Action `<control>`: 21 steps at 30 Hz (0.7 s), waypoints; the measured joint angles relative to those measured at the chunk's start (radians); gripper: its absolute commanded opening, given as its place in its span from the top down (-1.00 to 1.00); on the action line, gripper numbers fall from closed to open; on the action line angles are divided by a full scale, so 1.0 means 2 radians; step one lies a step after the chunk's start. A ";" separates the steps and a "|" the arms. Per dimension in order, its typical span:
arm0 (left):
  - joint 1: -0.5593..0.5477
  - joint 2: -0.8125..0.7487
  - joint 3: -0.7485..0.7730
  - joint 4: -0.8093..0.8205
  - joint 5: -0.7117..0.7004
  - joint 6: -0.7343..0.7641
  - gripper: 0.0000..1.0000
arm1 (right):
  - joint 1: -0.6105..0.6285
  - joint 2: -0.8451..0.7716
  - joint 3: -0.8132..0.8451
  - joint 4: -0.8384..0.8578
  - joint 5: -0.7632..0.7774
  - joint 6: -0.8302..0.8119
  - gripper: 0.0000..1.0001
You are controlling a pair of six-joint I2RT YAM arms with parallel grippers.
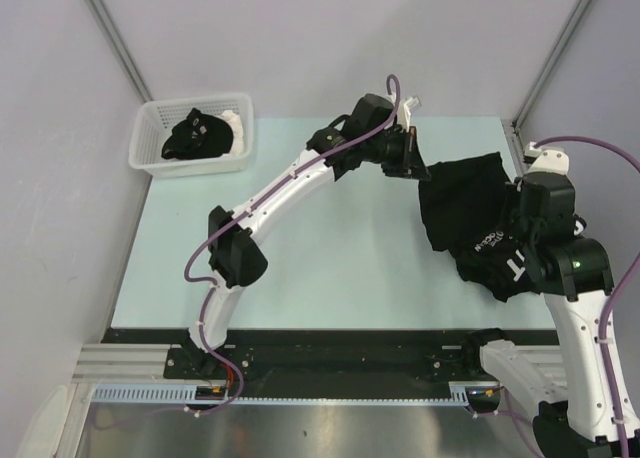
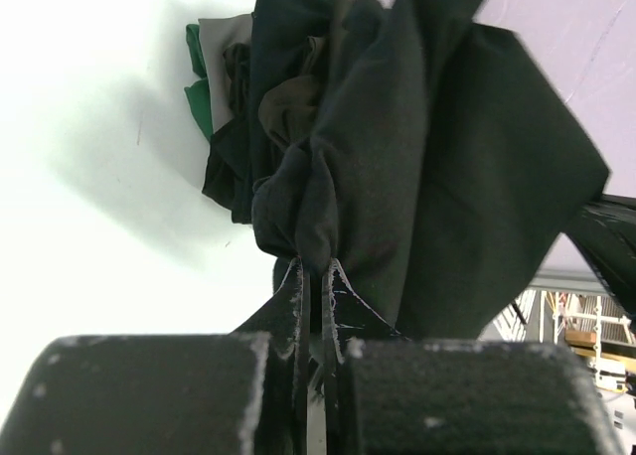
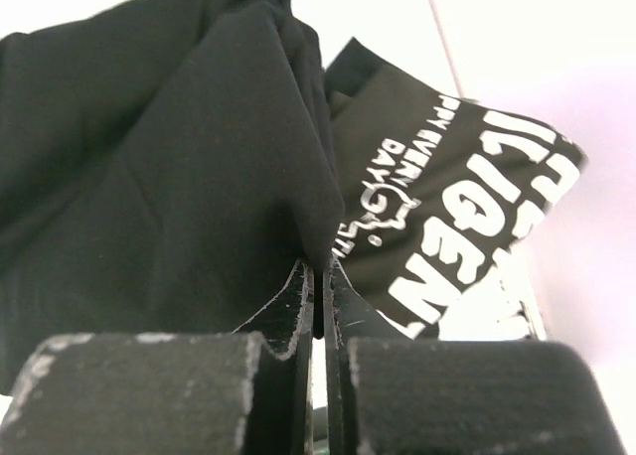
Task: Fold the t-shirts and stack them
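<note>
A plain black t-shirt hangs bunched over the right side of the table, held between both grippers. My left gripper (image 1: 413, 168) is shut on its upper left edge; in the left wrist view the fingers (image 2: 315, 268) pinch a gathered fold of black cloth (image 2: 417, 157). My right gripper (image 1: 518, 223) is shut on the shirt's right side; the right wrist view shows its fingers (image 3: 320, 268) clamped on a fold, with the white lettering (image 3: 467, 207) of another black t-shirt just beyond. A third black t-shirt (image 1: 195, 136) lies crumpled in the basket.
The white slotted basket (image 1: 150, 143) stands at the table's back left corner. The pale green table (image 1: 330, 248) lies under the arms. Metal frame posts (image 1: 115, 38) rise at the back corners, and a black rail (image 1: 350, 353) runs along the near edge.
</note>
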 measured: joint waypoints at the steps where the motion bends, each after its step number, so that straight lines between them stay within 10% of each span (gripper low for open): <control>1: -0.001 0.000 0.000 0.000 0.000 0.000 1.00 | 0.000 -0.005 0.002 -0.006 0.006 0.000 1.00; 21: -0.036 0.051 0.008 0.113 0.039 -0.044 1.00 | -0.001 -0.057 0.004 -0.063 0.115 -0.023 1.00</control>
